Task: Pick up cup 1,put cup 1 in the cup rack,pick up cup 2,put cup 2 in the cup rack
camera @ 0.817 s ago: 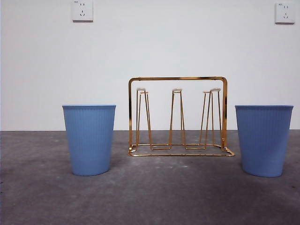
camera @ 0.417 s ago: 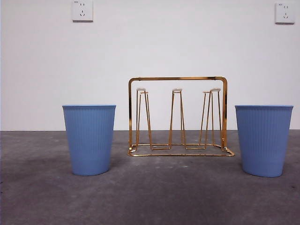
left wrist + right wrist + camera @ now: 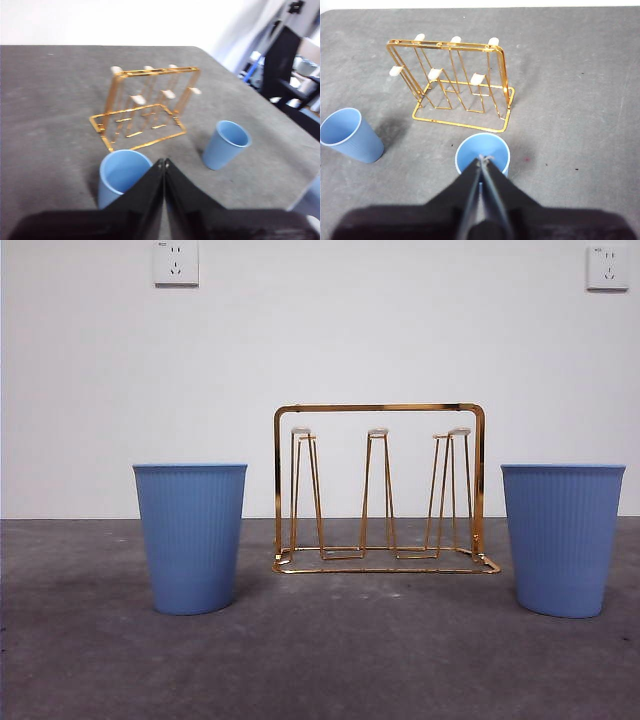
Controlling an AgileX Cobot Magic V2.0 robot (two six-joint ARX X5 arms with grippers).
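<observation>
Two blue ribbed cups stand upright on the grey counter, one at about 8 o'clock of the gold wire cup rack and the other at about 4 o'clock, each well apart from it; which of them counts as cup 1 I cannot tell. The left-hand cup and the right-hand cup both sit mouth up, clear of the frame, probably so a gripper can come down on each rim without catching the wire. The rack stands square between them, its pale-tipped prongs bare, so nothing is hung yet and the job looks to be at its very start. Neither arm shows in the level view. The left gripper hangs above the cup nearest it, jaws pressed together, holding nothing; the right gripper hovers over its own cup, jaws likewise closed and empty. The counter is a dull, mottled grey, seemingly matt. Behind it is a plain white wall with two sockets high up, and off to one side, blurred, dark furniture.
</observation>
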